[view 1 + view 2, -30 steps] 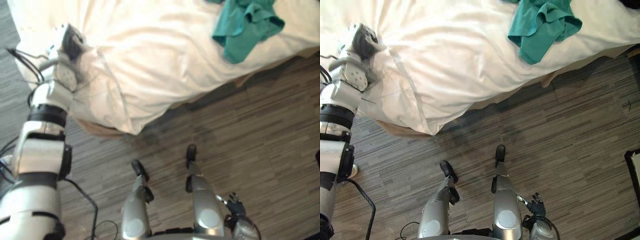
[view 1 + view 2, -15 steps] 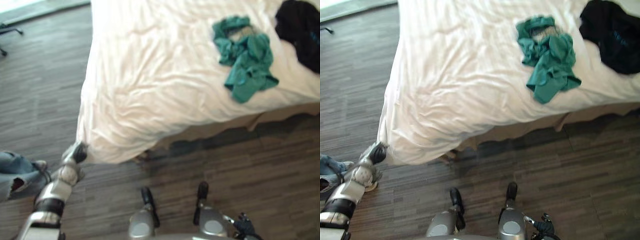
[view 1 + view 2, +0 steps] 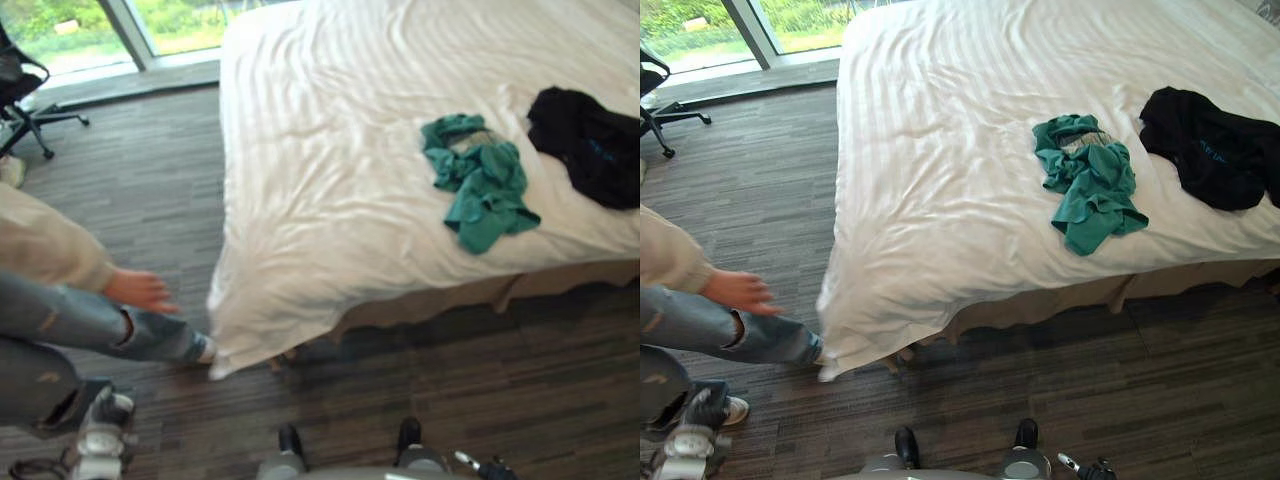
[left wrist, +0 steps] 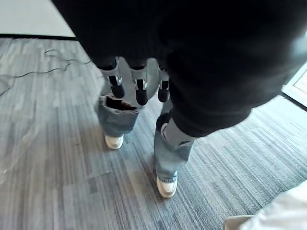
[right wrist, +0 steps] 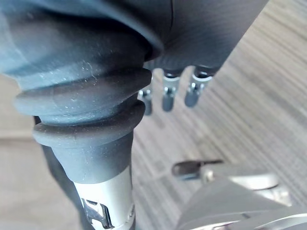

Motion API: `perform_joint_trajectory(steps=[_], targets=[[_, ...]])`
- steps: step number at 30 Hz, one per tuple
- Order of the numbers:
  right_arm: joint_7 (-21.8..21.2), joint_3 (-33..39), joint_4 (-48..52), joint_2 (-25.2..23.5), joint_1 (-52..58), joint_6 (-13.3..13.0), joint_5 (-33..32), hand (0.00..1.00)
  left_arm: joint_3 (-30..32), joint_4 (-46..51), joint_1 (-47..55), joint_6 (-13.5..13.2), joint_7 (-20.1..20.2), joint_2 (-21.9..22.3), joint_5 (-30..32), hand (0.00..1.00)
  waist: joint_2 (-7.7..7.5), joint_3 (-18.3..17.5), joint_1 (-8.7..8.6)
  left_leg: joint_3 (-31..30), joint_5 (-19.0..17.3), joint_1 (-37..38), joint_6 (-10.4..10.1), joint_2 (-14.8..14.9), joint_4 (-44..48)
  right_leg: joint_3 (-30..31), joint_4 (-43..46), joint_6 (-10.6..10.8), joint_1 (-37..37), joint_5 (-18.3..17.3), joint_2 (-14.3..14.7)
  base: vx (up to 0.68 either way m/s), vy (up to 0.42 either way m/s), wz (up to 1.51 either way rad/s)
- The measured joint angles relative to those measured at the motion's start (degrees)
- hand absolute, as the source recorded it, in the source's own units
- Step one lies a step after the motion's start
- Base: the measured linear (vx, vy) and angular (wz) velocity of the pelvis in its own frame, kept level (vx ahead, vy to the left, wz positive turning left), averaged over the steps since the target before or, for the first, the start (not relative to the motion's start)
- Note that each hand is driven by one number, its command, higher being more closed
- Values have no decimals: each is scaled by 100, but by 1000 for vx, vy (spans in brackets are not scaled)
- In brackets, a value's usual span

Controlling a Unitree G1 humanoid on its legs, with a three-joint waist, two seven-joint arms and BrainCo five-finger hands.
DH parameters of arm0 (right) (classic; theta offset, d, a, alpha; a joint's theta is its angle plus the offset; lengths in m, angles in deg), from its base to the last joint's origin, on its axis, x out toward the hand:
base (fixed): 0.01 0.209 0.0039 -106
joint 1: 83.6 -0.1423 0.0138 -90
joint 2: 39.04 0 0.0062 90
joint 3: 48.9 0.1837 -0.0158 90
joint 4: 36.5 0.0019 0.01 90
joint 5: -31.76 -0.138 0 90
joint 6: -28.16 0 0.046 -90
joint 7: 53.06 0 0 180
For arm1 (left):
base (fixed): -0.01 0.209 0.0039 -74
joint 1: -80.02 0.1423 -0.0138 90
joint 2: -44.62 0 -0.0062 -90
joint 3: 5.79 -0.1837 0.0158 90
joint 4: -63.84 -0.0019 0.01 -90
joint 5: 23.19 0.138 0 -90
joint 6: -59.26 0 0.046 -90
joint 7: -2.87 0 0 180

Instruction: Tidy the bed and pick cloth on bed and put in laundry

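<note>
Both hands empty, well above the floor (image 3: 1140, 380), well apart from the bed (image 3: 940, 150). Left hand (image 4: 140, 91): fingers straight-ish and spread, thumb apart, nothing in it; a person (image 3: 700, 320) in jeans stands just past it at scene left. Right hand (image 5: 168, 93): fingers hang relaxed, apart, holding nothing.

Task things: teal cloth (image 3: 1085, 185) lies bunched on the bed, right of centre, toward the near edge. Black cloth (image 3: 1210, 145) further right, near the teal one but not touching it. White sheet (image 3: 890, 250) mostly flat w/ light wrinkles; its near-left corner hangs down toward the floor.

Handling (judgement): teal cloth looks soft, light and limp, not fragile or slippery. Will drape and trail when lifted, so take it at the raised folds on top of the bunch, pinch w/ fingers + thumb, gather enough fabric that no loose end drags. Risk: catching the sheet under it, so grab the cloth only. Black cloth prob. same, spread flatter, so scrunch it first. Neither hand is in reach; approach to the bed's near side needed before any grasp.
</note>
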Motion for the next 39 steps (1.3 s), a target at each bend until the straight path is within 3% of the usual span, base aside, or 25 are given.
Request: perform_joint_trajectory(steps=[4, 8, 29, 33, 39], targets=[[-5, 192, 14, -24, -60, 24, -79, 0, -262, 406, 298, -4, -5, 1007, -615, 0, -48, -61, 39, -100, 0, 94, 2, 3, -3, -105, 9, 25, 157, -52, -2, -25, -8, 12], [1, 192, 11, -24, -78, 76, -78, 0, -350, 372, 356, -18, -65, 1283, -853, 0, -72, -186, 25, -100, 0, 113, 5, 5, -8, -96, 17, 3, 154, -72, -2, -64, -4, -3], [13, 3, -9, -24, -258, 121, -70, 0, -207, -52, 313, -116, -214, 1151, -892, 0, -146, -280, -129, 34, -88, 274, -32, -1, -15, 49, -19, 58, 250, -71, 1, 11, 2, -2], [15, 2, -17, -24, -241, 120, -71, 0, -68, -52, 316, -116, -217, 1141, -1137, 0, -139, -282, -133, 30, -92, 355, -29, -1, -17, 42, -22, 58, 334, -71, 1, -25, -1, 0], [30, -119, -10, -28, -76, 39, -72, 0, 29, 903, 205, -120, -532, 733, -1538, 0, -82, -365, -119, -11, -136, 301, -27, -1, -52, -3, -96, 44, 331, -88, 8, -62, -4, 3]])
